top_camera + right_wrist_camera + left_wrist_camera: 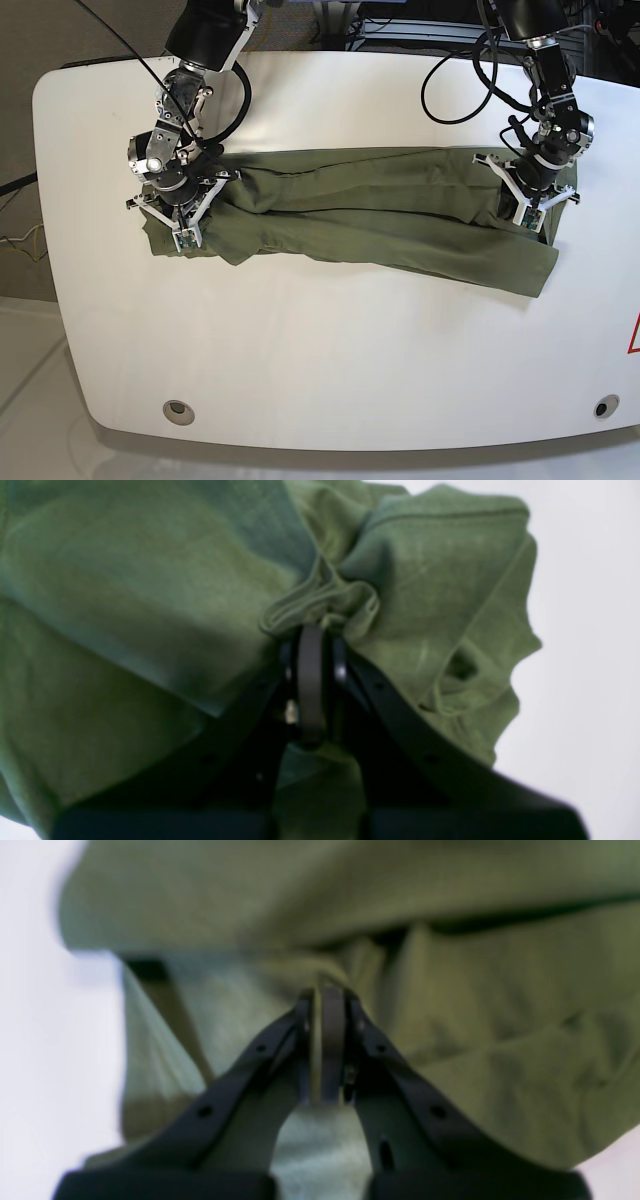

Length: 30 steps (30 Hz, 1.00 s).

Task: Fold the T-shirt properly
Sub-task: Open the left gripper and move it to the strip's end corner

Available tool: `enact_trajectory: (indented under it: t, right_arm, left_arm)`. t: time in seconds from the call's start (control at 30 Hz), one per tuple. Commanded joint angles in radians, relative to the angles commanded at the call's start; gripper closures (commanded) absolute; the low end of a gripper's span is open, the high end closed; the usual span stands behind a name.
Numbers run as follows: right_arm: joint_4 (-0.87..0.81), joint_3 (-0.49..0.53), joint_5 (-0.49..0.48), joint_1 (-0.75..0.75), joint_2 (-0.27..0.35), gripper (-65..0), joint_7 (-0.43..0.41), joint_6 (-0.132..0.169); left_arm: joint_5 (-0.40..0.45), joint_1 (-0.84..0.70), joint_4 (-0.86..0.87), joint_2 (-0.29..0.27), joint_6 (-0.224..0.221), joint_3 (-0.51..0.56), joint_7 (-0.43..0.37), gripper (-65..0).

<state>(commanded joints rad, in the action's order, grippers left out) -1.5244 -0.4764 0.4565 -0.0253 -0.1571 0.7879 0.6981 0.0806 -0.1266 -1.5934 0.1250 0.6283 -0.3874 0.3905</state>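
The olive-green T-shirt (360,220) lies stretched into a long band across the white table (320,350), its front layer hanging lower toward the right end. At that right end my left gripper (528,210) is shut on a bunched fold of the T-shirt (500,1040); the wrist view has cloth pinched between the left gripper's (327,992) closed jaws. Over at the band's left end, my right gripper (182,232) is shut on a gathered hem of the T-shirt (125,605), the cloth bunching just above the right gripper (312,632). Collar and sleeves are not distinguishable.
Black cables (470,70) trail over the table's back edge behind both arms. Two round holes (179,410) sit near the front corners. A red marking (634,335) shows at the right edge. The table's rounded front edge runs along the bottom of the base view.
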Motion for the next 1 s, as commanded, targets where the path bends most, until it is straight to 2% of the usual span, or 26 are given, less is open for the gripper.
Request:
enact_trajectory:
  t: [0.2, 0.37, 0.43, 0.63, 0.73, 0.93, 1.0]
  right_arm:
    - [-0.052, 0.003, -0.002, 0.000, 0.000, 0.0, 0.000, 0.000]
    - [-0.061, 0.005, -0.002, 0.000, 0.000, 0.0, 0.000, 0.000]
    - [-0.068, 0.002, -0.002, 0.000, 0.000, -2.6, 0.000, 0.000]
    - [-0.114, 0.000, -0.002, 0.008, 0.000, -21.7, 0.000, 0.000]
    - [-0.130, 0.000, -0.002, 0.008, 0.000, -28.8, 0.002, 0.000]
    - [-0.164, 0.000, 0.000, 0.008, 0.000, -31.2, 0.005, 0.000]
    - [-0.186, 0.000, 0.000, 0.009, 0.000, -31.4, 0.006, 0.000]
  left_arm:
    - [0.000, -0.009, -0.038, 0.000, 0.002, 0.000, 0.005, -0.6]
    - [-0.003, -0.023, -0.115, 0.000, 0.002, 0.000, 0.083, -0.6]
    - [-0.003, -0.025, -0.146, 0.000, 0.002, 0.000, 0.112, -0.6]
    - [-0.005, -0.026, -0.206, 0.000, 0.002, 0.000, 0.155, -0.6]
    - [-0.005, -0.026, -0.215, 0.000, 0.002, -0.002, 0.157, -0.6]
    - [-0.003, -0.028, -0.216, 0.000, 0.002, -0.044, 0.158, -0.9]
    - [-0.003, -0.028, -0.216, -0.003, 0.002, -0.075, 0.166, -3.2]
